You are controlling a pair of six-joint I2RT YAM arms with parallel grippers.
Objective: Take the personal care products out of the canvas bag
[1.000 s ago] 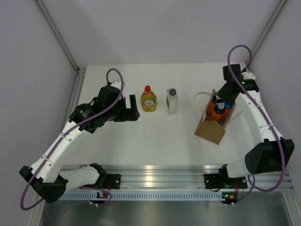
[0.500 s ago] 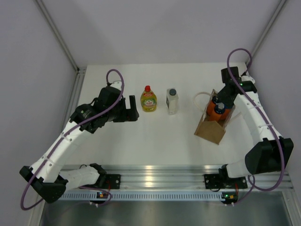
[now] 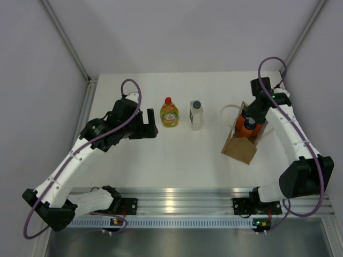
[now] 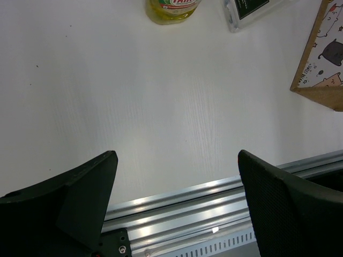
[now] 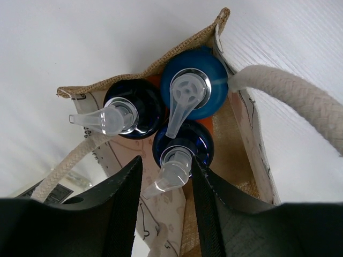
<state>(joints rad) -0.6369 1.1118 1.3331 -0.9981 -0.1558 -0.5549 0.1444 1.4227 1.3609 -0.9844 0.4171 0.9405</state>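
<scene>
Canvas bag (image 3: 239, 147) crowds three orange bottles (image 3: 245, 127) under the released right tool (image 5: 165, 171).

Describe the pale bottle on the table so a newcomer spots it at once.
On the white table, look left of the canvas bag: two bottles stand side by side. The whitish rectangular bottle is the one nearer the bag, with a dark cap, unlike the yellow-green bottle with its red cap.
</scene>
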